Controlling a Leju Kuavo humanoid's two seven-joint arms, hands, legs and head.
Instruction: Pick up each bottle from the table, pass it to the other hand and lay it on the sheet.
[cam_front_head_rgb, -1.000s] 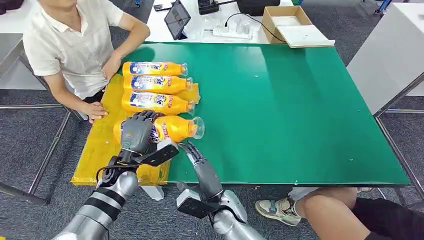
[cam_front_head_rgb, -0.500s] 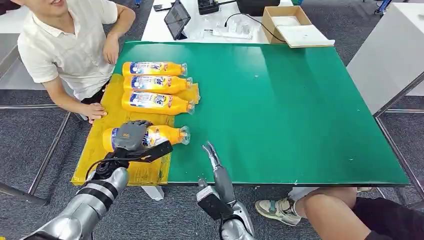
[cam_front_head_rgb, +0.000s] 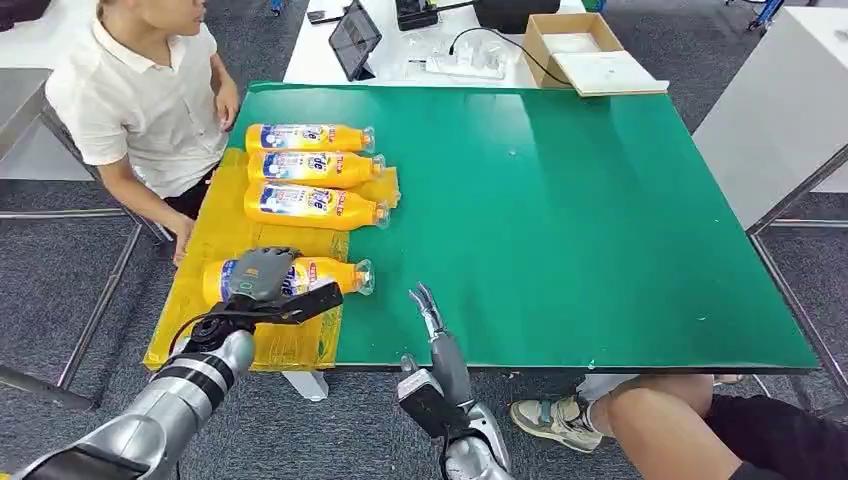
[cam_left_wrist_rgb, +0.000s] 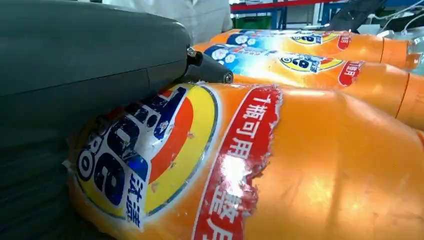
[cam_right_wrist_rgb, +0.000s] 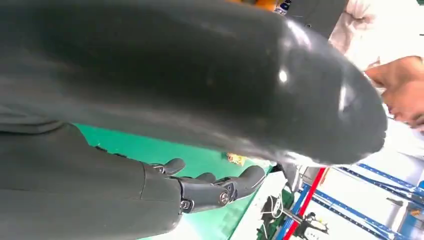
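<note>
Head view: left robot hand (cam_front_head_rgb: 262, 275) wraps over the body of the 4th bottle (cam_front_head_rgb: 325, 275), which lies on its side on the yellow sheet (cam_front_head_rgb: 210, 250) at about 8 o'clock on the green desk (cam_front_head_rgb: 560, 220), cap toward 3 o'clock. Whether the bottle rests fully on the sheet or hangs just above it, cannot tell. Left wrist view: the grey thumb lies against the bottle's label.

3 more bottles (cam_front_head_rgb: 310, 205) lie side by side on the sheet toward 11 o'clock, caps toward 3 o'clock, apart from the held one.

Right robot hand (cam_front_head_rgb: 428, 305) stands near the desk's 6 o'clock edge, fingers (cam_right_wrist_rgb: 210, 190) stretched out and holding nothing, apart from the bottle.

A person in a white shirt (cam_front_head_rgb: 140, 100) sits at 10 o'clock beside the sheet.
</note>
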